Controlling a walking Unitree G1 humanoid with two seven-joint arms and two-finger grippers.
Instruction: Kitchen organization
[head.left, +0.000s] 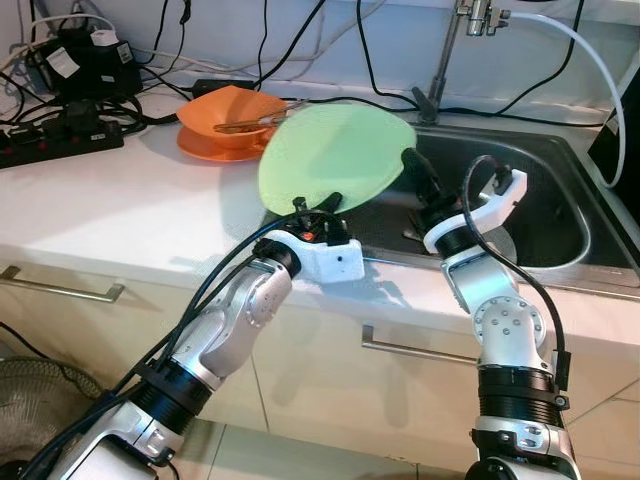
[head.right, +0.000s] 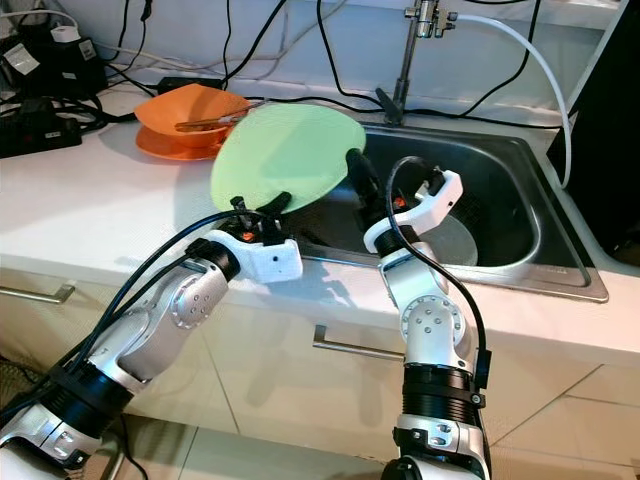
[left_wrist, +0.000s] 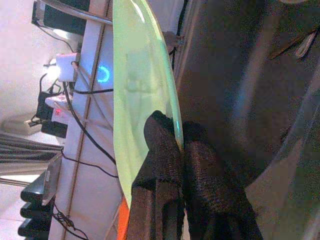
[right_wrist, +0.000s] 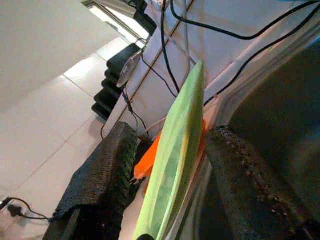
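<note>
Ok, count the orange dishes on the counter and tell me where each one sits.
2. An orange bowl with utensils in it sits on an orange plate, on the counter behind the green plate held by the left gripper. More could be hidden behind that plate.

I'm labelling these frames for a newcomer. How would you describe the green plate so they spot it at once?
Start at the stainless steel sink set in the white countertop. At its left rim, the round pale green plastic plate is held tilted above the counter, its lower edge pinched by the left gripper. Unlike the orange bowl behind it, it is flat and lifted.
</note>
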